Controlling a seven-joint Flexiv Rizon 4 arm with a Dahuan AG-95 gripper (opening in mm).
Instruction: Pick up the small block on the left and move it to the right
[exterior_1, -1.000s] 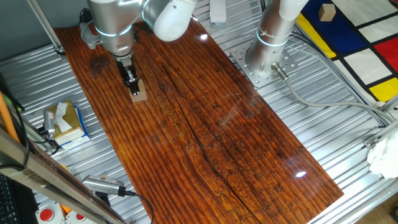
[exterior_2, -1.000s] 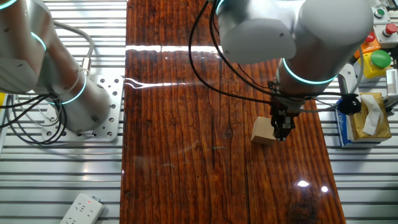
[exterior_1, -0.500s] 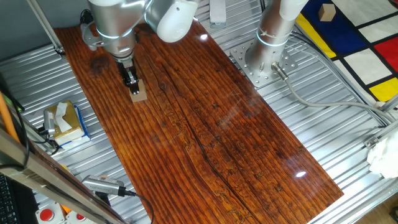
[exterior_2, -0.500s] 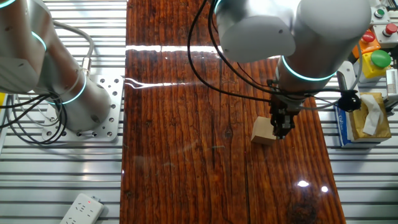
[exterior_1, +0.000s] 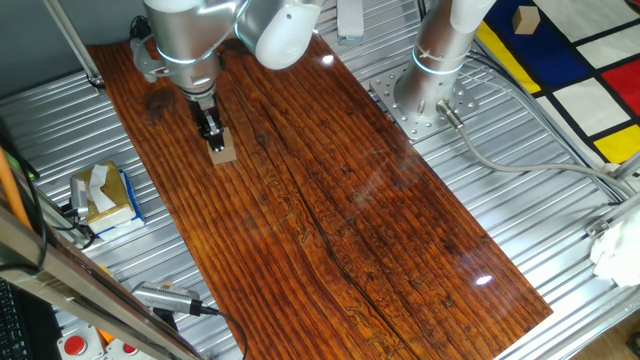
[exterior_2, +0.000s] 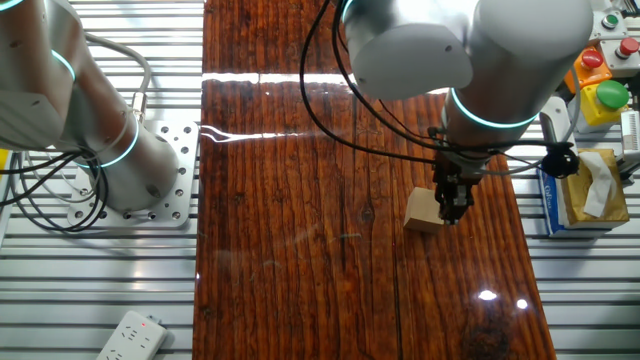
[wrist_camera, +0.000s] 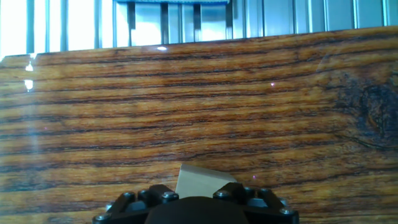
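The small block (exterior_2: 424, 211), probably light, stiff wood with flat sides good for a pinch, sits on the desk (exterior_2: 300, 150) under the tool (exterior_2: 454, 209), which is not holding it.

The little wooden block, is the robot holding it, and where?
No. The gripper is just above the small block, but the block sits on the table and no grip shows.

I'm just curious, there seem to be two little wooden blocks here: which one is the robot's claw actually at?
The small block on the dark wooden board, right at the gripper. The other tan block lies far off on the coloured mat.
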